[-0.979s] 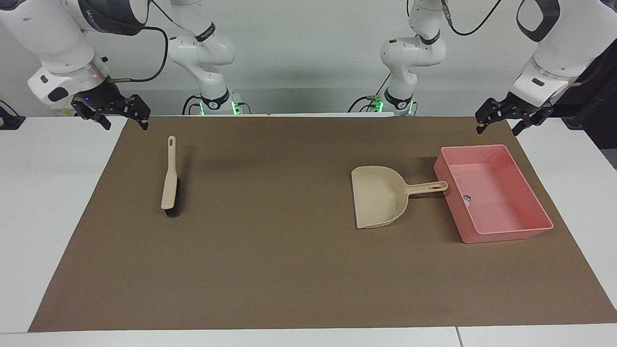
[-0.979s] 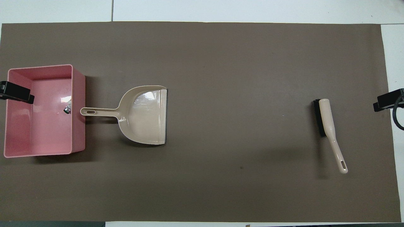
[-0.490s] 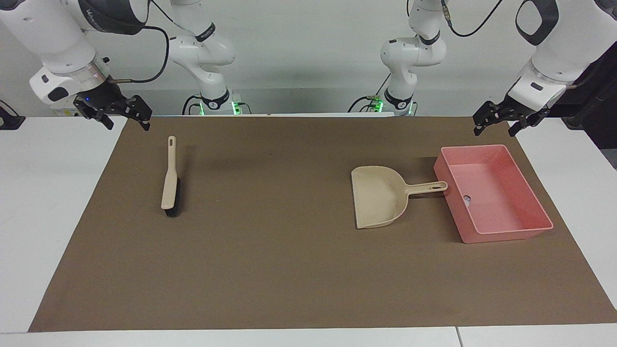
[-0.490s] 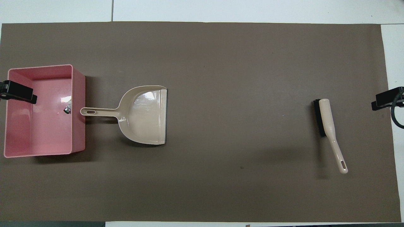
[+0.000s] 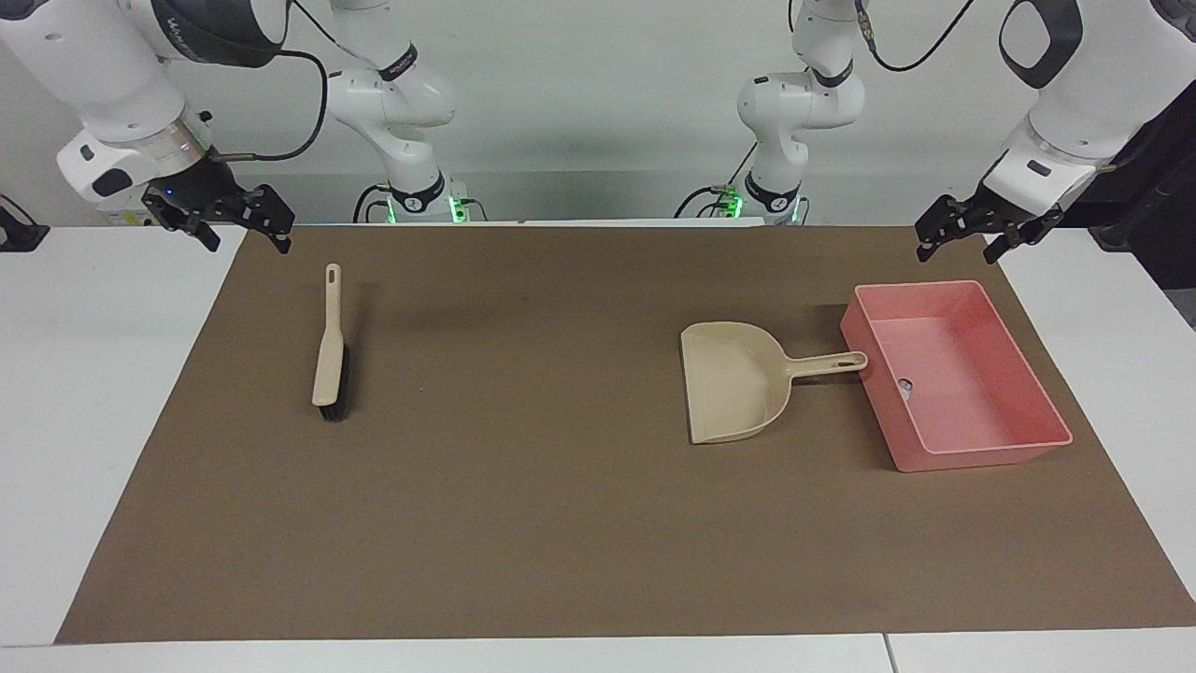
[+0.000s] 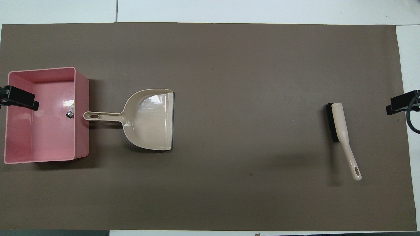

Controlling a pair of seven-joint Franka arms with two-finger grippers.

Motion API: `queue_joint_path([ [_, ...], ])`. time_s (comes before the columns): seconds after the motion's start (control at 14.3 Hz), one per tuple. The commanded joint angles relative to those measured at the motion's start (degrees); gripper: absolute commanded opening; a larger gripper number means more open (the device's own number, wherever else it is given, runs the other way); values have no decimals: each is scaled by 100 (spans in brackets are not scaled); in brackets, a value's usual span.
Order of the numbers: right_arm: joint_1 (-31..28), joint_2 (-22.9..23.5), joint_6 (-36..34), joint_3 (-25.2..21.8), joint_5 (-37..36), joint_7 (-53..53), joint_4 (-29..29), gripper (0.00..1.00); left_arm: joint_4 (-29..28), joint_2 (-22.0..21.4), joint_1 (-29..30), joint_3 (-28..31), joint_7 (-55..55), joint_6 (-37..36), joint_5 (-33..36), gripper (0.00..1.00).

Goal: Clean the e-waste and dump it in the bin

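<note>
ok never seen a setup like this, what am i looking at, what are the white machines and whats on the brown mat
The white machines are four robot arms: two outer ones, each ending in a black two-finger gripper, and two more behind in the middle. One picture is taken from across the table, facing the robots; the other looks steeply down from above their end.

On the brown mat lie a brush toward the right arm's end, and a beige dustpan beside a pink bin toward the left arm's end. The dustpan looks empty; its handle points at the bin. Small bits of e-waste already lie inside the bin, by the wall next to the dustpan.

Nothing is held. The left gripper hangs in the air by the bin, and the right gripper hangs near the brush's handle end, both open.
</note>
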Motion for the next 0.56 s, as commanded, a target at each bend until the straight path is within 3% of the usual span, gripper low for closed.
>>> queue_joint_path([
  [0.0,-26,-36,23,7,94,64,2,99,-15,-43,29,-27,-62,-378,-39,98],
  [0.49,-26,-36,23,7,94,64,-7,99,-15,-43,29,-27,-63,-547,-31,98],
])
